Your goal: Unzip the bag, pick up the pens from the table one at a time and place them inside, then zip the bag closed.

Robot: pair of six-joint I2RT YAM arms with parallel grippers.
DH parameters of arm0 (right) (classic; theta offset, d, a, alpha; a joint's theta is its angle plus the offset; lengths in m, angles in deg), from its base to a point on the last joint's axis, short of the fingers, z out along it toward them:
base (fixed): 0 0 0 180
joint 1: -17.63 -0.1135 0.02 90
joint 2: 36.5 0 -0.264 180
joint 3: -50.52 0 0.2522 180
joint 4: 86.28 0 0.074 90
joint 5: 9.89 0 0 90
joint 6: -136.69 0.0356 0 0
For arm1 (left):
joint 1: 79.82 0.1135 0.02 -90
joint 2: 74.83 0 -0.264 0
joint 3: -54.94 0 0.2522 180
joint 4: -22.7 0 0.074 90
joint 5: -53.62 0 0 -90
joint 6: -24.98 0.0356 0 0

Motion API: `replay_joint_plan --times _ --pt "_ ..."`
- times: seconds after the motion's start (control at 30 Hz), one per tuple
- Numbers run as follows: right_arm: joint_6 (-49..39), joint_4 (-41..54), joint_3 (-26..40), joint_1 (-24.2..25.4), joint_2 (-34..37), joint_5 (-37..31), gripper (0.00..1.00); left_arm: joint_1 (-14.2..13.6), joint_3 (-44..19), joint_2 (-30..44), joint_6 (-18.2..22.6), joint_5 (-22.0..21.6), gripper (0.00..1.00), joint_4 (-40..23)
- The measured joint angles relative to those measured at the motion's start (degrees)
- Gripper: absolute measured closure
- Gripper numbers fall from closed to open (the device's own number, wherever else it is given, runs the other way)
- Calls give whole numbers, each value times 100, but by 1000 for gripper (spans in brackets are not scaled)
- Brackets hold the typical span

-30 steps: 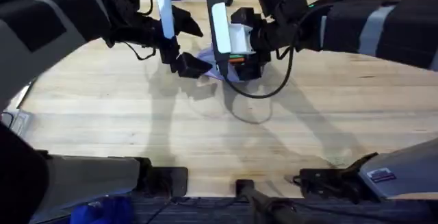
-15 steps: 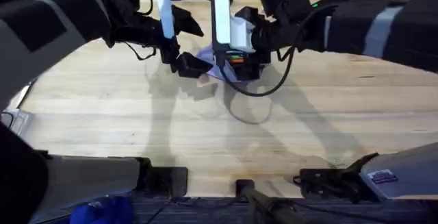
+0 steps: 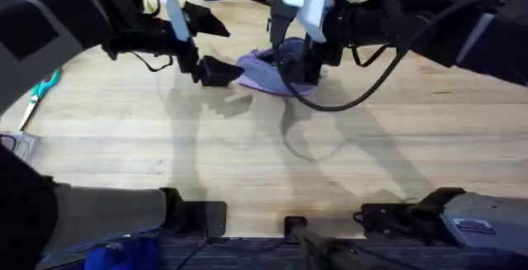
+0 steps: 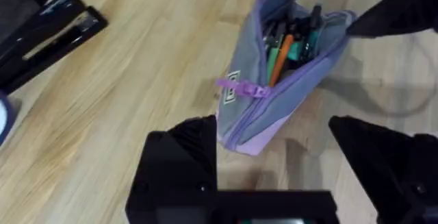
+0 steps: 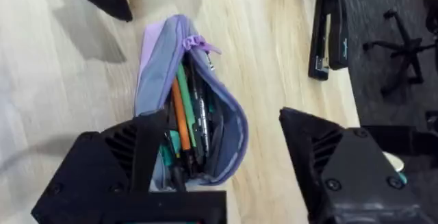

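Several pens (image 5: 186, 125) sit inside the bag (image 3: 268, 70) now: orange, green and dark ones, packed side by side. The bag lies on the table (image 3: 247, 163) at the far side, about the middle, between the two grippers. Its mouth gapes wide and the zipper is undone.

The left gripper (image 4: 274, 166) is just beside the left end of the bag. Its jaws are spread apart with nothing in them, and the bag's closed end sits below and beyond the two black fingers (image 4: 195, 148). The right gripper (image 5: 222, 162) hangs over the open right end. Its jaws are spread wide too, and it holds nothing.

The bag is soft cloth. It looks light and floppy, so it will likely bend and slide on the smooth wood if pushed from one side. I think one gripper should pinch the cloth at one end to keep it from moving. The small zipper pull (image 4: 239, 87) with its purple tab sits near the left end. It is tiny and thin, so it needs a careful pinch right on the tab. Then it can be drawn along the edge toward the open end.

The pens inside are hard and slippery. One poking up could get caught in the zipper.

Teal scissors (image 3: 40, 92) lie far left, and a black stapler (image 5: 328, 32) rests near the table edge.
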Motion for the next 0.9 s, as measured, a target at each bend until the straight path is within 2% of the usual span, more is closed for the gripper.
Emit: replay_joint_plan --times 0.2,0.33,0.67,0.9 --pt "787 17 0 0 -272 0 6 416 0 0 15 238 7 -2" --pt "1467 17 0 0 -529 2 6 597 0 0 99 336 7 -2" --pt "3235 22 0 0 -805 22 5 625 0 0 554 390 7 -2" --pt "3980 20 0 -4 -867 42 5 625 0 -2 681 390 7 -2"
